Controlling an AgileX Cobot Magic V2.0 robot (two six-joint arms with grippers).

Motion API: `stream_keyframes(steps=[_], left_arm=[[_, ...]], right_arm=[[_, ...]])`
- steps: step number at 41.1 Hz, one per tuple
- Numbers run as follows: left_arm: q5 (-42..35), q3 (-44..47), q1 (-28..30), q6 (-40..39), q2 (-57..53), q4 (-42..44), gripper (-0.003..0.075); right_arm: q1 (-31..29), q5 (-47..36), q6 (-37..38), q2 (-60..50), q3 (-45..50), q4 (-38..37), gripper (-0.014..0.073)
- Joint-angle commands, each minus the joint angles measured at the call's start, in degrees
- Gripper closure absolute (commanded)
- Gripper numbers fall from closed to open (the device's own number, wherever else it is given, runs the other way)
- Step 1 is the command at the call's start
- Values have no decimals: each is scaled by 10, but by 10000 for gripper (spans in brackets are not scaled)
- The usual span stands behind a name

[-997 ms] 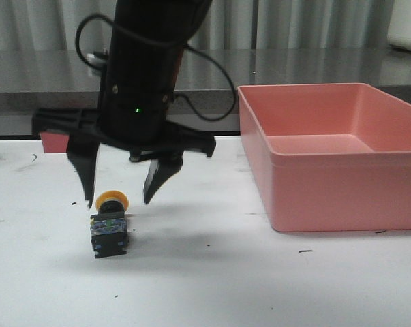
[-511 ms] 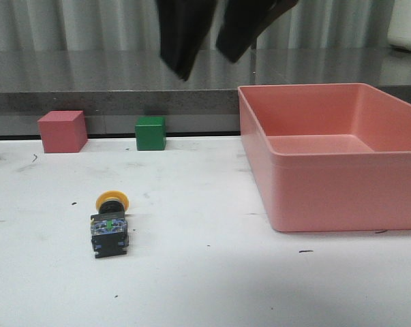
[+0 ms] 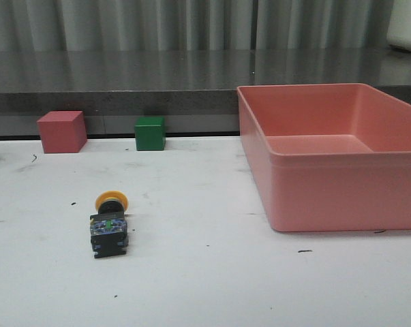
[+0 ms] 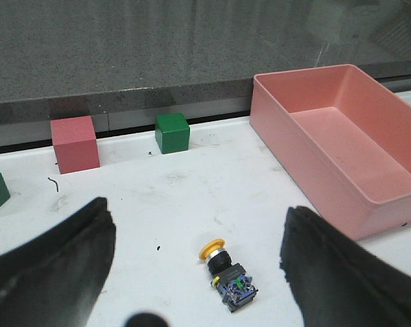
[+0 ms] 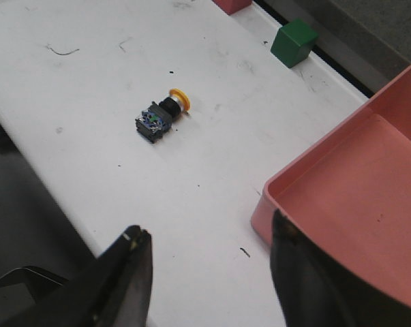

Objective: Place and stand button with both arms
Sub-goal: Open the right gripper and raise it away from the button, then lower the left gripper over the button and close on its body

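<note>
While both arms hang high above the table (image 3: pixel 212 286), the scene reads as follows.

Button: the button (image 3: pixel 109 226) lies on its side on the table, left of the tray (image 3: pixel 328 191), well apart from it and from the pink cube (image 3: pixel 62 131) and green cube (image 3: pixel 150 133) at the back edge.

Long axis: runs roughly front to back, yellow cap toward the cubes, contact block toward the robot; it is not standing.

Left gripper: the left gripper (image 4: pixel 198 272) is spread wide and holds nothing; the button sits low between its fingers, nearly centred, slightly toward one side.

Right gripper: the right gripper (image 5: pixel 208 279) is also parted and empty; the button lies far off, well away from the line between its fingers.

Nearer arm: by my judgement the left, with the button ahead of it and well below.

Coming move: likely a descent, with the fingers closing across the block's sides.
</note>
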Motion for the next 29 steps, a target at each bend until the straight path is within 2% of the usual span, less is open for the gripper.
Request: stream_keyframes(steps=[1,16,23,29], left_arm=[[-48,-19,-4,-7,5,-5,229],[-50,-19,-4,-7,6,-5,229],[-95,-19,-4,-7,10,-7,228],[-28,-52,-5,-7,55,-32,210]], right_arm=[[-1,-14,-7,-34,-7,18,183],[-1,28,-7,-46,-4,21,183],[-1,29,-7,-46,-4,21,183],[-1,29,-7,-46,-4,21,183]])
